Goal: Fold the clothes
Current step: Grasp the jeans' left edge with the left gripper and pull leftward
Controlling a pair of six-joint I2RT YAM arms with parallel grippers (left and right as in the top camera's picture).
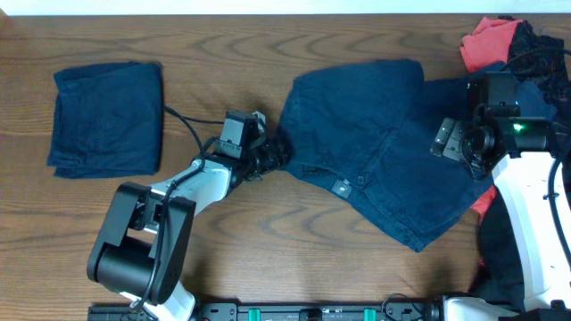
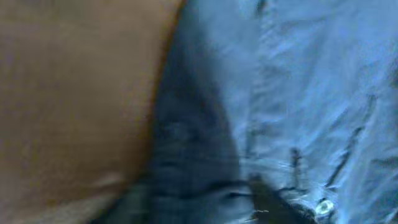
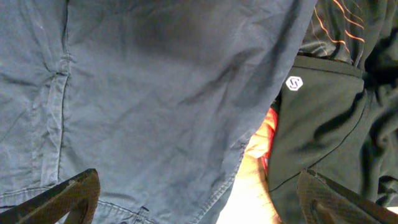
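A pair of dark blue shorts (image 1: 384, 152) lies spread out and rumpled at the middle right of the table. My left gripper (image 1: 277, 153) sits at the shorts' left edge near the waistband. Its view is blurred and split between brown table on the left and blue cloth (image 2: 298, 93) on the right. My right gripper (image 1: 455, 143) hovers over the shorts' right side. Its fingers (image 3: 199, 205) are wide open and empty above the shorts' hem (image 3: 155, 93).
A folded dark blue garment (image 1: 107, 118) lies at the far left. A pile of red and black clothes (image 1: 495, 40) sits at the back right; a black garment with a small logo (image 3: 323, 112) and red cloth lie beside the shorts.
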